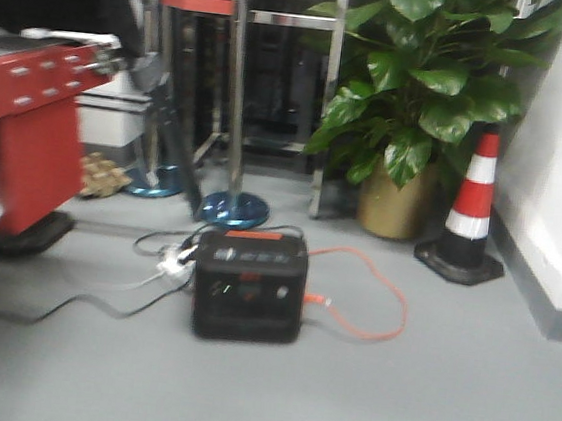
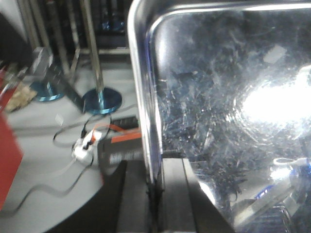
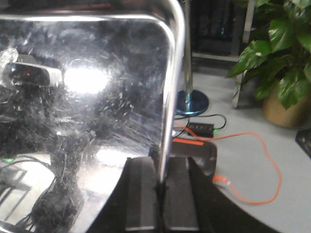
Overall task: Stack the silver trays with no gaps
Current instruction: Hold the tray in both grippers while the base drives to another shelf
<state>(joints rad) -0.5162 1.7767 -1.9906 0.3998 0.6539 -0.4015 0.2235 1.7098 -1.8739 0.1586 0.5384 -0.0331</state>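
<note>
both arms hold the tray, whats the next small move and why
Probably keep both grips and move the silver tray level, arms in step: the left gripper and right gripper have jaws shut on opposite rims, so uneven motion would twist it. No second tray shows.

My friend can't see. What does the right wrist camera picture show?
The right gripper pinches the edge of a scratched, shiny silver tray that fills the left side. Behind it, an orange cable lies on the grey floor, with a leafy potted plant at the right.
</note>
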